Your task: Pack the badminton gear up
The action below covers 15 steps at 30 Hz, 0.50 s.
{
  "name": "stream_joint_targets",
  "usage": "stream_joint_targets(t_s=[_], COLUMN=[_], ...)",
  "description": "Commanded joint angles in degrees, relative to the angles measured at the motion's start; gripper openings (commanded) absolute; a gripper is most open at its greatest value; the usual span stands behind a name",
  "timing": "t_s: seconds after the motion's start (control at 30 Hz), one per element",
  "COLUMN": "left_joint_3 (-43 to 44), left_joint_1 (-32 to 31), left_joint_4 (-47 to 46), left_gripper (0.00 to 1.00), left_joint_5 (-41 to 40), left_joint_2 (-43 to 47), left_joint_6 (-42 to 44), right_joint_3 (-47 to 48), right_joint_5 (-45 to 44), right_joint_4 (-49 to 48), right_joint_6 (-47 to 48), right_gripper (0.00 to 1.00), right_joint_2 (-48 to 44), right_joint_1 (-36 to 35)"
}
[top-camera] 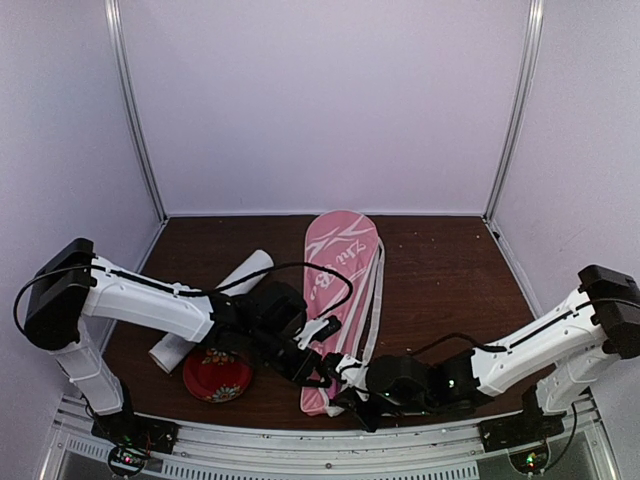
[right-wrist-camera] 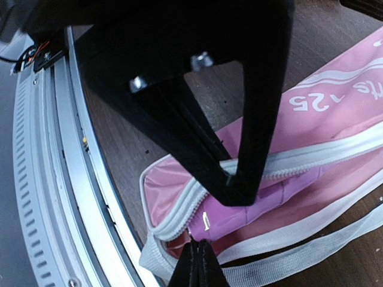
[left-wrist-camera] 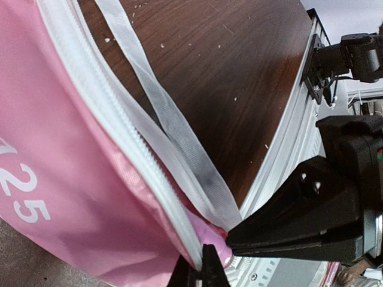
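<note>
Left fingers (left-wrist-camera: 209, 270), right fingers (right-wrist-camera: 206, 270) pinching pink bag (top-camera: 335, 290) | print "125"

The surface (top-camera: 440, 270) is dark brown wood. A long pink bag (top-camera: 338, 262) with white writing lies flat down the middle of it, from the back to the front edge. Its white strap (left-wrist-camera: 173, 119) lies on the wood just beside the bag, on the right. A white tube (top-camera: 248, 268) lies slanted on the left. A red plate (top-camera: 205, 382) with flowers sits near the tube's front end. Tiny white crumbs (left-wrist-camera: 108, 40) dot the wood.
</note>
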<state>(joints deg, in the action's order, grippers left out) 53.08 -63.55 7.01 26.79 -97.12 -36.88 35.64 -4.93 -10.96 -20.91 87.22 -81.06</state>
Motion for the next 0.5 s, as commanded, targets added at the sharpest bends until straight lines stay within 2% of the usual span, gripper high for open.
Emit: stream_joint_targets(t_s=[0.0,0.13,0.3,0.47], left_joint_3=[1.76,1.3,0.61,0.71], left_joint_1=[-1.05,-1.05,-0.99,-0.96], left_joint_4=[-1.05,-1.23,-1.73,-1.73], left_gripper=[0.0,0.0,0.0,0.0], left_joint_5=[4.43,4.37,3.76,3.63], left_joint_2=[0.47,0.87,0.76,0.07], left_joint_6=[1.79,1.63,1.33,1.61], right_joint_3=[5.08,5.16,3.31,2.24], right_joint_5=[-0.71,3.47,8.55,12.36], right_joint_4=[-1.04,-2.72,-3.75,-3.81], right_joint_6=[0.83,1.38,2.02,1.82], right_gripper=[0.0,0.0,0.21,0.2], right_joint_2=[4.08,4.97,2.36,-0.04], right_joint_1=[1.36,2.02,2.35,2.32])
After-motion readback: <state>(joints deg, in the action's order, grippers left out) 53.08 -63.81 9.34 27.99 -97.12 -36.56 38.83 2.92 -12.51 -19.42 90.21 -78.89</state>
